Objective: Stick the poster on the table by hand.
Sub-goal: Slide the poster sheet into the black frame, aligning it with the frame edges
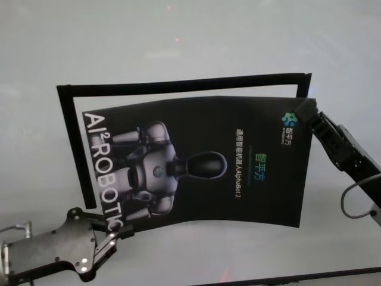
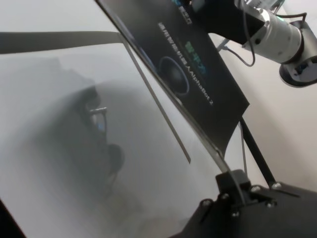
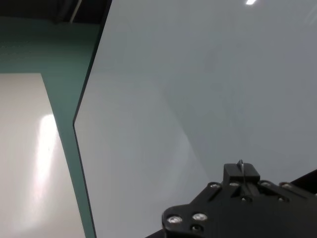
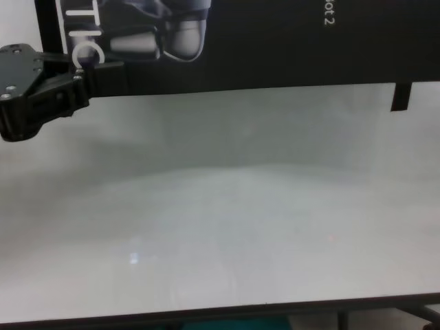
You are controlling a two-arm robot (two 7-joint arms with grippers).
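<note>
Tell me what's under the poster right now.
Under the poster, held by left gripper and right gripper, lie bare table and black frame strips. Anything beneath its middle is hidden.

Robotics lab or demonstration bay: a wide, bare pale grey desk (image 1: pixel 178 47) carries only black tape strips (image 1: pixel 178 82) marking a rectangular frame; glossy pale floor beyond.
</note>
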